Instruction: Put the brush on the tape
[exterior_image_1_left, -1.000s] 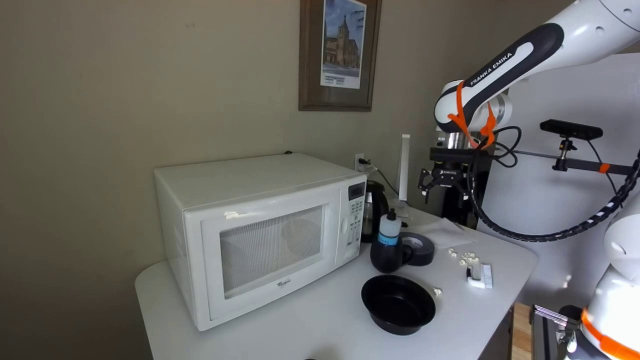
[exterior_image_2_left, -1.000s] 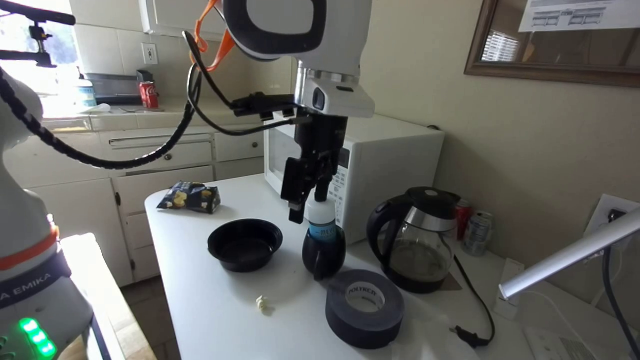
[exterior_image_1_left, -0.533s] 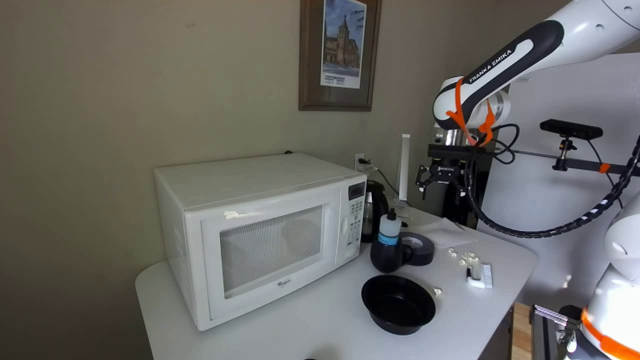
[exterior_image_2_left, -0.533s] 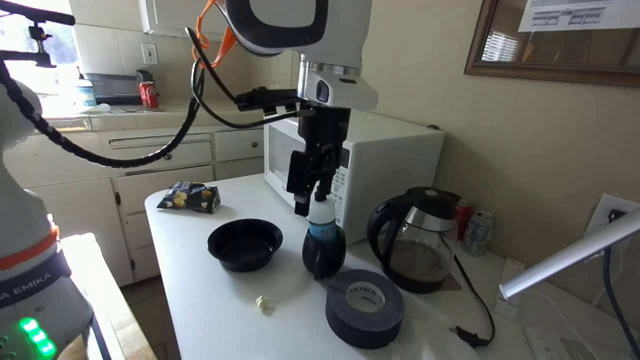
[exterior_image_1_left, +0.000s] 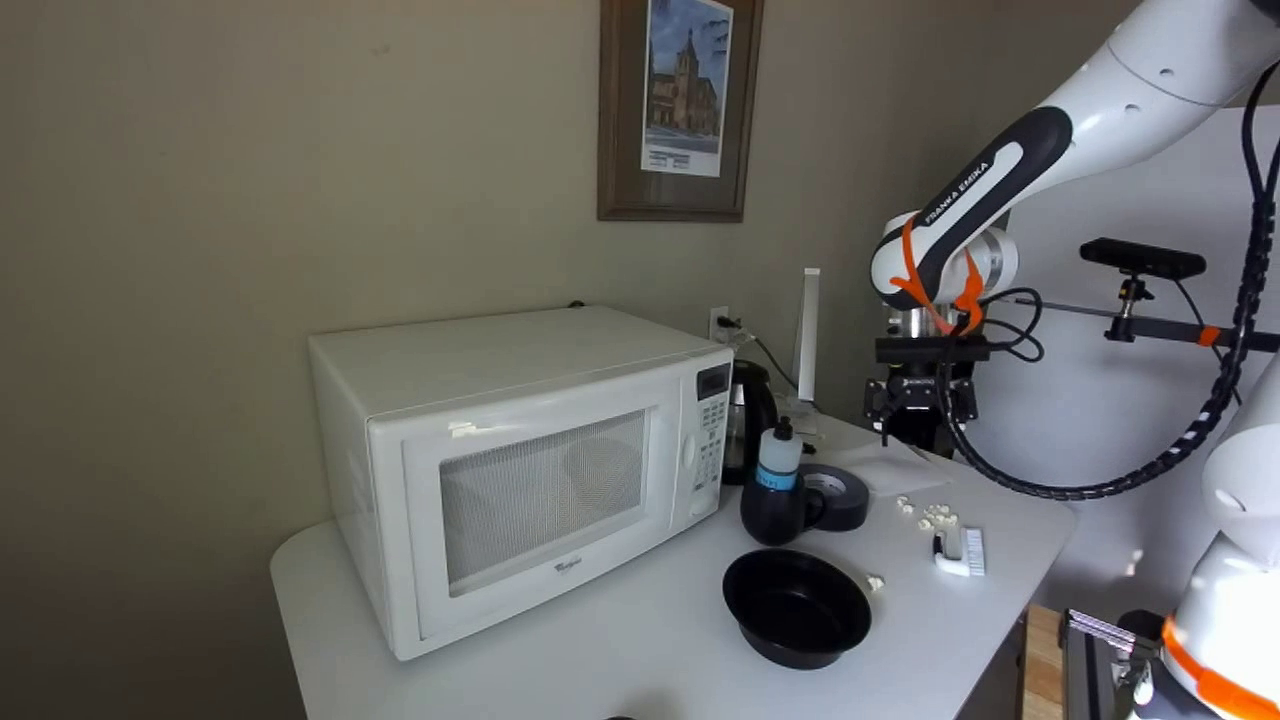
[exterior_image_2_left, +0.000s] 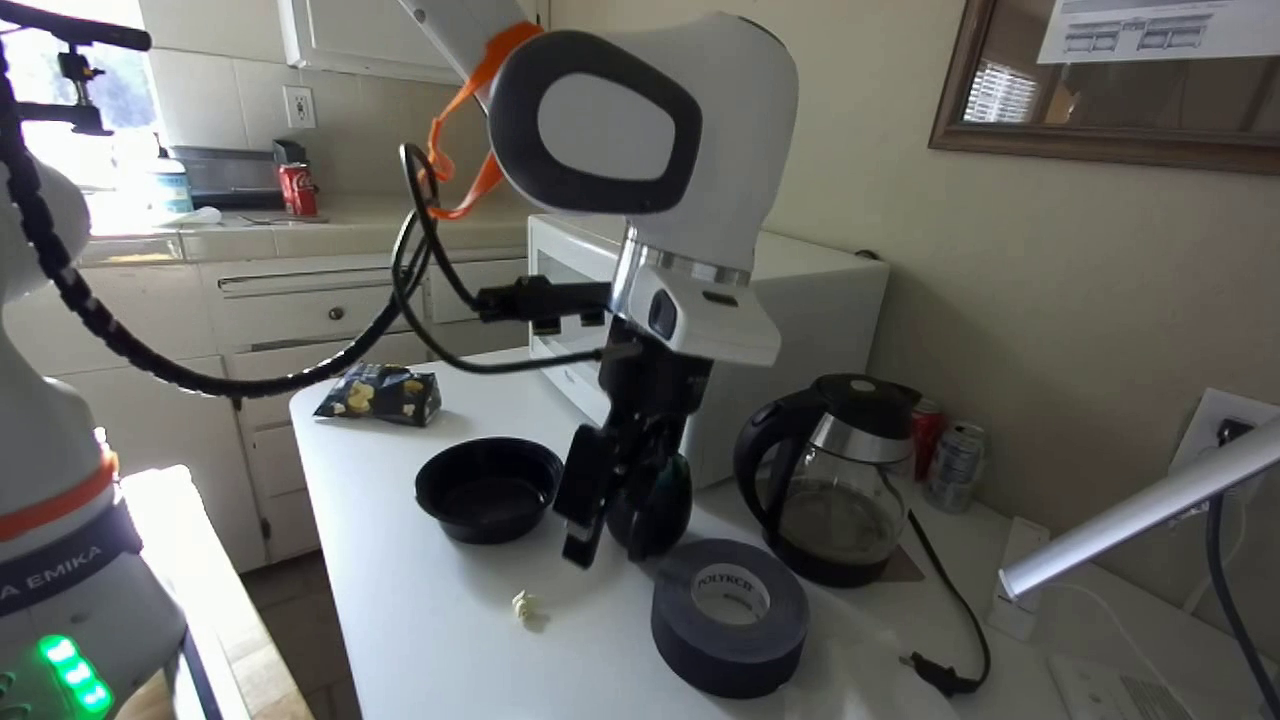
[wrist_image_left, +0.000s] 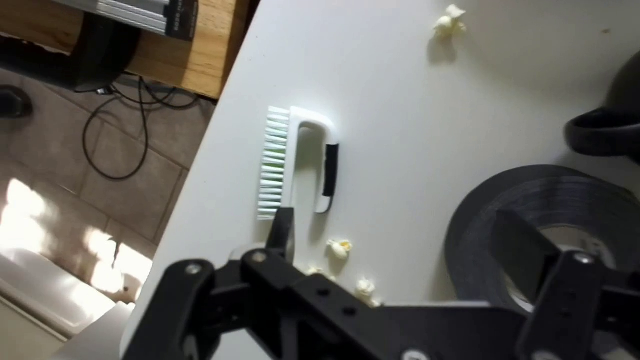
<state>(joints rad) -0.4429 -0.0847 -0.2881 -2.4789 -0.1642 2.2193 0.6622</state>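
The brush (exterior_image_1_left: 972, 553) has white bristles and a handle with a black grip. It lies on the white table near the edge and also shows in the wrist view (wrist_image_left: 288, 160); it is out of frame in an exterior view with the kettle. The tape (exterior_image_1_left: 852, 510) is a thick dark roll lying flat beside the mug. It also shows in an exterior view (exterior_image_2_left: 722, 655) and the wrist view (wrist_image_left: 472, 240). My gripper (wrist_image_left: 395, 217) is open and empty above the table. In the wrist view one finger overlaps the brush's end and the other overlaps the tape.
A dark mug (exterior_image_1_left: 768, 518) with a bottle (exterior_image_1_left: 780, 455) at it stands against the tape. A black bowl (exterior_image_1_left: 797, 605), a kettle (exterior_image_2_left: 835, 500), a microwave (exterior_image_1_left: 545, 470) and a napkin (exterior_image_1_left: 890, 465) are on the table. Several popcorn pieces (wrist_image_left: 340, 248) lie by the brush.
My gripper rises slightly at first, then comes down towards the table, now in front of the mug and bottle in an exterior view. The brush and tape have not moved.
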